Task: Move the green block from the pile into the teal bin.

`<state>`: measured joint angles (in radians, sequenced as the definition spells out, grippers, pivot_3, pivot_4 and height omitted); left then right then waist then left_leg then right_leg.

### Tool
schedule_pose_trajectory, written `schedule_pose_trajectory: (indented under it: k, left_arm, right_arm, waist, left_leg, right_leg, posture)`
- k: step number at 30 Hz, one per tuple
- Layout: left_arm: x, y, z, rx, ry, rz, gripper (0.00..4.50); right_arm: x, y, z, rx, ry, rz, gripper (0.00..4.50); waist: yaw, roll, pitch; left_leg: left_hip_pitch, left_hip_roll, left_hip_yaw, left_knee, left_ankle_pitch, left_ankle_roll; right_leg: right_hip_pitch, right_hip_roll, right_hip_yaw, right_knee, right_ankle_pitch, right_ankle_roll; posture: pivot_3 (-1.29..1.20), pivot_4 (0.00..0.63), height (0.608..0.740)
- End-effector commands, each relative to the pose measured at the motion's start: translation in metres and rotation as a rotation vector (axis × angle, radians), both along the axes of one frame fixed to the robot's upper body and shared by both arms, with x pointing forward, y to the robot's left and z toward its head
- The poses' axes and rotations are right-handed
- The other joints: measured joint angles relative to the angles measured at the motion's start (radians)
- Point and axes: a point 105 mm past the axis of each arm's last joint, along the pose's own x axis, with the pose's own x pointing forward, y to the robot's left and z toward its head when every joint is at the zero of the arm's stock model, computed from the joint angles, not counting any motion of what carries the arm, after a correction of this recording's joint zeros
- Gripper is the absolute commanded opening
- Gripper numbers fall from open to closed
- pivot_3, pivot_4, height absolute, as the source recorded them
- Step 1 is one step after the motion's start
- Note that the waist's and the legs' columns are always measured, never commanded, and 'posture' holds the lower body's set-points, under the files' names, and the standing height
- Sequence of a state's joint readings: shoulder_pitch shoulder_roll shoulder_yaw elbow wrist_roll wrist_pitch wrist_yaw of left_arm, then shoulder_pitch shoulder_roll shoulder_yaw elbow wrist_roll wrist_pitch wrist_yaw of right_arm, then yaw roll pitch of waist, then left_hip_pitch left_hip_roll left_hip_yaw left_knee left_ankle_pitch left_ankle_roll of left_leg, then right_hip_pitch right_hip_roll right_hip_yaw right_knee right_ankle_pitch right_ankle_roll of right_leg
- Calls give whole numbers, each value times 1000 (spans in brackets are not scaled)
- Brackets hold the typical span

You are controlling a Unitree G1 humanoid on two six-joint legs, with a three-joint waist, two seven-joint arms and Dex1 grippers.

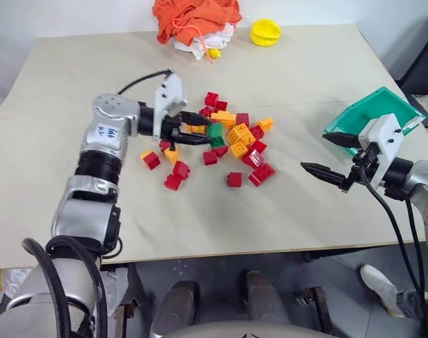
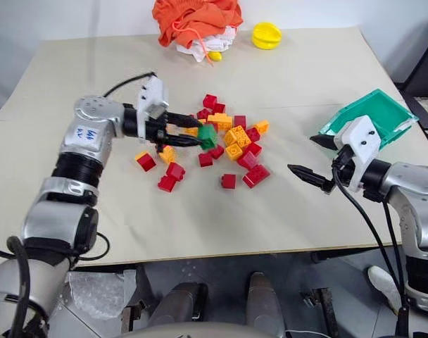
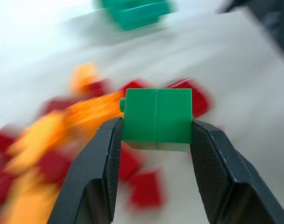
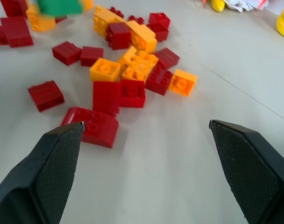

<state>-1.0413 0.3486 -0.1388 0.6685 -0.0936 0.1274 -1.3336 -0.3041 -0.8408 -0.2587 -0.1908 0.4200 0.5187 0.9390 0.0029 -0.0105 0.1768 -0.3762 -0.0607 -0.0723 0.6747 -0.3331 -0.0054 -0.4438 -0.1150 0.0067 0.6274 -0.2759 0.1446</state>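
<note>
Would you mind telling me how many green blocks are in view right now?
1. The green block is clamped between the left claw's fingers, above the pile of red and yellow-orange bricks. Another could lie hidden under the pile, though none shows.

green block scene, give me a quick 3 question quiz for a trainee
1. True or false: the left claw is shut on the green block.
2. Which is the right claw? A) open, holding nothing B) shut on a red brick C) inside the teal bin
3. Fill in: the teal bin sits at the table's ____ edge, beyond the right claw.

Key: 1 true; 2 A; 3 right. The block is held over the pile, not yet in the bin.
</note>
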Motion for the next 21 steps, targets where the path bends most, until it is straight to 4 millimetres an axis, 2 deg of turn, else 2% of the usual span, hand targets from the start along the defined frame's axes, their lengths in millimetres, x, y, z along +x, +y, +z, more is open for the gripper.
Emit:
schedule_pose_trajectory:
  k: [1,5,9,11,12,16,17,18,20,21]
  left_arm:
    - [-23,-37,-1,-11,-8,-143,1853]
    - [-37,-84,-27,20,21,-235,1853]
    - [-40,-101,-34,28,17,-249,1853]
    - [-38,-104,-39,33,25,-233,2562]
    - [-37,-104,-39,26,27,-224,2745]
    - [-36,-104,-33,-5,36,-219,3871]
    - [-35,-103,-31,-14,25,-214,4296]
    - [-34,-102,-30,-20,16,-212,4470]
    - [-33,-98,-25,-48,24,-203,4470]
    - [-30,-89,-13,-100,-7,-190,4470]
  right_arm:
    - [-1,-5,20,-6,-74,-5,4500]
    - [-7,-3,20,-18,-67,-2,4500]
    - [-14,-7,19,-25,-64,-21,4500]
    - [-17,-8,20,-23,-65,-37,4500]
    - [-19,-9,19,-23,-62,-41,4500]
    - [-22,-13,17,-29,-51,-61,4500]
    - [-23,-14,17,-29,-47,-66,4500]
    - [-23,-15,17,-29,-45,-70,4500]
    - [-24,-17,15,-39,-33,-74,4500]
    - [-27,-18,12,-47,-8,-72,4500]
  waist:
    - [1,0,0]
    - [5,0,0]
    - [15,-1,0]
    - [17,-1,0]
    - [18,-1,0]
    - [23,-1,0]
    - [24,-1,1]
    - [24,-1,1]
    - [24,-1,1]
    - [24,-1,1]
  left_leg:
    - [0,0,0,1,0,0]
    - [-1,0,0,4,0,1]
    - [-1,-1,1,5,-1,1]
    - [-1,-1,1,5,-1,1]
    - [-1,-1,0,6,-1,1]
    - [0,-1,0,7,-1,1]
    - [0,-2,0,7,-1,2]
    - [0,-2,0,7,-1,2]
    - [0,-2,0,7,-1,2]
    - [0,-2,0,7,-1,2]
  right_leg:
    - [0,0,0,0,0,0]
    - [0,0,0,0,1,1]
    - [0,0,1,-1,1,1]
    - [0,0,1,-1,1,1]
    - [0,0,2,-1,1,1]
    - [0,0,2,-1,1,1]
    - [0,0,2,-1,1,1]
    - [0,0,2,-1,1,1]
    - [0,0,2,-1,1,2]
    - [0,0,2,-1,1,2]
  posture:
    - [0,150,740]
    - [0,150,740]
    - [0,150,740]
    - [0,150,740]
    - [0,150,740]
    - [0,150,740]
    - [0,150,740]
    - [0,150,740]
    - [0,150,740]
    - [0,150,740]
